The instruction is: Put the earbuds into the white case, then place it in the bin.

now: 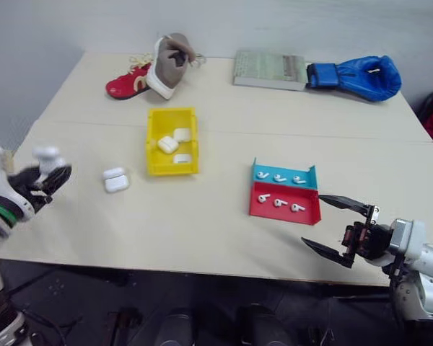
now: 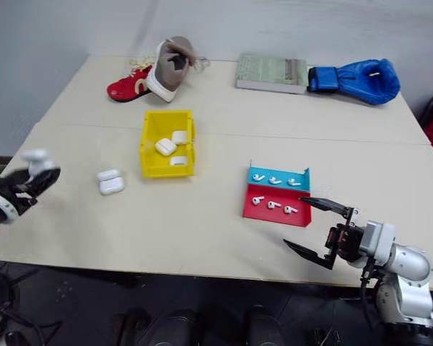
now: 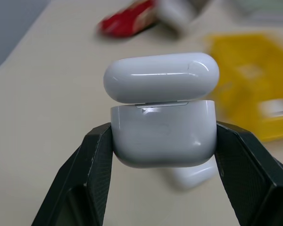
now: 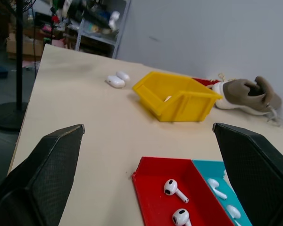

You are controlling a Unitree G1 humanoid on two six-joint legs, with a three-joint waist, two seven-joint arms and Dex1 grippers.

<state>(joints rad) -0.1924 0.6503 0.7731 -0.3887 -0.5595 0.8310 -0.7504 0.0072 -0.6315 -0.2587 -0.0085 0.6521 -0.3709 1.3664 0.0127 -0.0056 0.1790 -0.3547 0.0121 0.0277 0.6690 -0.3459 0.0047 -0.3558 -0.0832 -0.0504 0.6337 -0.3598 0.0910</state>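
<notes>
My left gripper (image 3: 163, 137) is shut on a white case (image 3: 161, 113) whose lid stands wide open, held above the table's left edge (image 1: 47, 153). Another white case (image 1: 116, 179) lies on the table with its lid open, left of the yellow bin (image 1: 172, 170). Three white cases lie inside that bin. Several earbuds (image 1: 280, 202) lie in the blue and red tray (image 1: 312, 213). My right gripper (image 1: 339, 227) stands open at the table's front right, just right of the tray, with nothing between its fingers.
Along the table's far edge lie a red shoe (image 1: 126, 83), a grey and white shoe (image 1: 170, 63), a book (image 1: 269, 69) and a blue boxing glove (image 1: 357, 76). Bare tabletop spreads between the bin and the tray.
</notes>
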